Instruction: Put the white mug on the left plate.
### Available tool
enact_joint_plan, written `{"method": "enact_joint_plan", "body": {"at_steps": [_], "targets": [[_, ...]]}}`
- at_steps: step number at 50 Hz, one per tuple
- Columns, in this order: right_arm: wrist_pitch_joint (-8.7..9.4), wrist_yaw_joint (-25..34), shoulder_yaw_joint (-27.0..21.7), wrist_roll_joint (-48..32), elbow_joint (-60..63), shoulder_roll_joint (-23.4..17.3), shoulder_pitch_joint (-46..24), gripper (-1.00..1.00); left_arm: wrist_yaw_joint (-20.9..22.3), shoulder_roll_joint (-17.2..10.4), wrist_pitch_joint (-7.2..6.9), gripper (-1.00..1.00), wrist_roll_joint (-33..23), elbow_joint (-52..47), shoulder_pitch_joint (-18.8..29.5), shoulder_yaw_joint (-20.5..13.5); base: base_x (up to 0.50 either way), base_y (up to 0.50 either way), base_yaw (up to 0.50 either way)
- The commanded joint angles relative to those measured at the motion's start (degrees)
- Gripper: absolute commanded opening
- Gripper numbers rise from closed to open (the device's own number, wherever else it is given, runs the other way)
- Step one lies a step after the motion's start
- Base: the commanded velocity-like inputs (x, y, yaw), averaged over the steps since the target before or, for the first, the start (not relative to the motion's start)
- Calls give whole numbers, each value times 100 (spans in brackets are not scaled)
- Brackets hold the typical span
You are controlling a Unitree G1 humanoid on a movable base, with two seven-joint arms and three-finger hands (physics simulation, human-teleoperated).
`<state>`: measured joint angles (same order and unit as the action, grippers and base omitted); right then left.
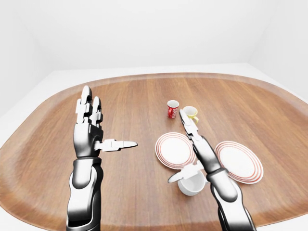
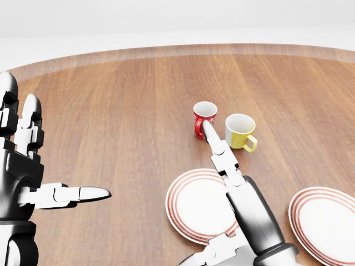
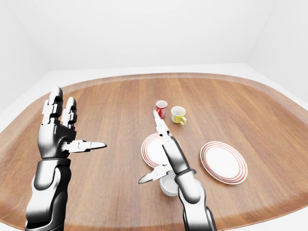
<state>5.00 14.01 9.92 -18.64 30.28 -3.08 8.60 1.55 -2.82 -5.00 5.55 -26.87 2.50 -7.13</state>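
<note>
Left-eye view: white mug sits directly beneath the open right robot hand, nearer than the left robot hand.

No text, label, brand or number can be read; the red mug carries only a white pattern.

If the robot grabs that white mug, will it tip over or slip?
The white mug stands upright and looks squat and wide, so it probably won't tip easily. Its glossy, smooth sides might slip in the right hand, whose fingers are open beside it.
</note>
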Motion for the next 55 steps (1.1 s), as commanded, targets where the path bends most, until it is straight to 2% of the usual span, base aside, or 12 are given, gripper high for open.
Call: {"method": "enact_joint_plan", "body": {"at_steps": [1,3,13,18,55], "targets": [[0,160,-15,-676,47,-46,74,100,8,4,0,100,-1,-19,-12,3,0,0,0],[0,142,-3,-1028,64,-108,56,100,1,1,0,100,-1,-10,-3,-5,0,0,0],[0,355,-117,-1609,182,-2,48,100,8,2,0,100,-4,-8,-11,-2,0,0,0],[0,283,-215,-2006,80,-21,-16,100,9,3,0,100,-6,1,-14,1,0,0,0],[0,991,-109,-2947,-129,-19,364,100,-3,-5,0,100,-10,35,12,-2,0,0,0]]}}
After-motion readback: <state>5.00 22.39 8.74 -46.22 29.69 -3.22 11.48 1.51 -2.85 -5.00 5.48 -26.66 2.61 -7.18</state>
